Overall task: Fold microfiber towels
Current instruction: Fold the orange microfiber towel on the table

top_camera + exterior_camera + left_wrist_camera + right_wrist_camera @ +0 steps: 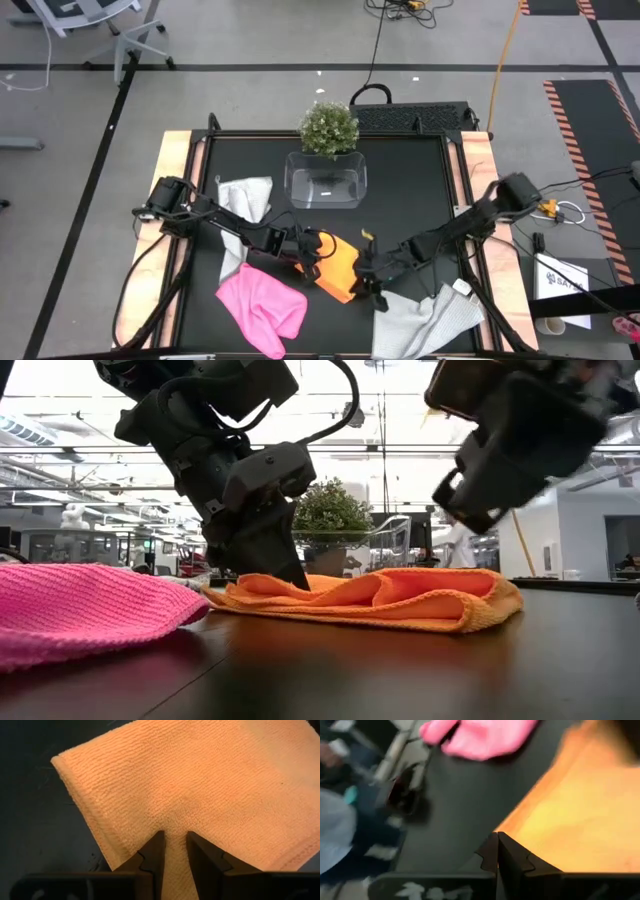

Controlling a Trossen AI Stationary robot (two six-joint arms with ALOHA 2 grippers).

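Black table [400, 190]: carries all four towels. Two grey towels lie apart, one [245, 205] at the left by the clear tub [326, 180], one [430, 320] at the front right corner. Pink towel [262, 308] lies crumpled at front left. Orange towel [340, 265] lies folded at front centre, between both arms. Left gripper [174, 847] is part open on the orange towel, pinching nothing. Right gripper [498, 851] is fully closed, empty, raised just beside the orange towel.
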